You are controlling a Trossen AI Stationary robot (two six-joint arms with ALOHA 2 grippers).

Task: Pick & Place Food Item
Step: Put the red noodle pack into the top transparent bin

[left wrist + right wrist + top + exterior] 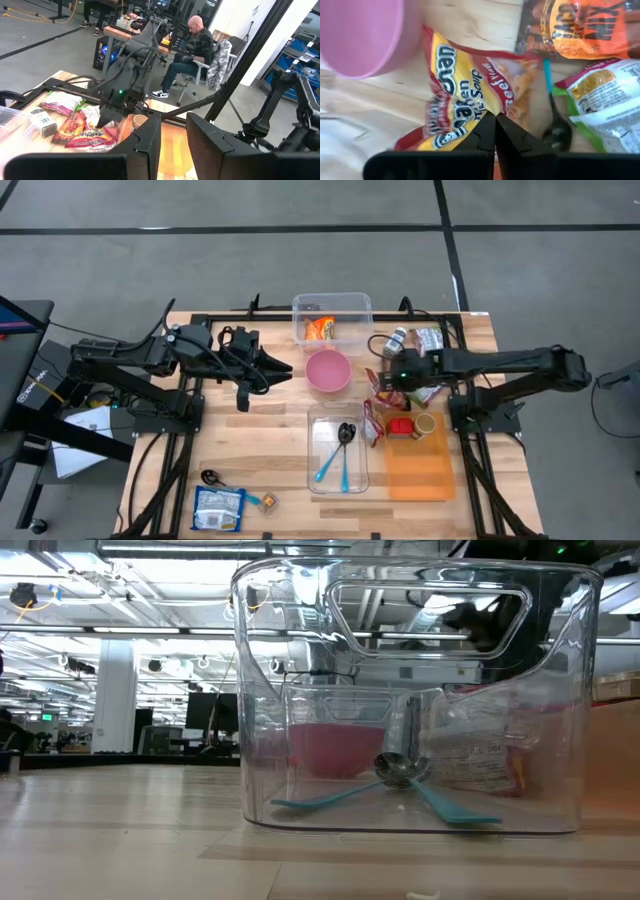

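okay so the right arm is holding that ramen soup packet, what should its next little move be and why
Probably a move toward the clear bin at the back. The right gripper has its jaws shut at the edge of the ramen packet, beside the pink bowl. I cannot tell whether the edge is actually caught, but if it is, the next step is carrying it there.

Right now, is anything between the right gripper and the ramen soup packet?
Nothing visible. The right gripper is shut, its tips pinched together at the edge of the ramen soup packet, beside the pink bowl. Whether the edge is actually caught between them, I cannot tell.
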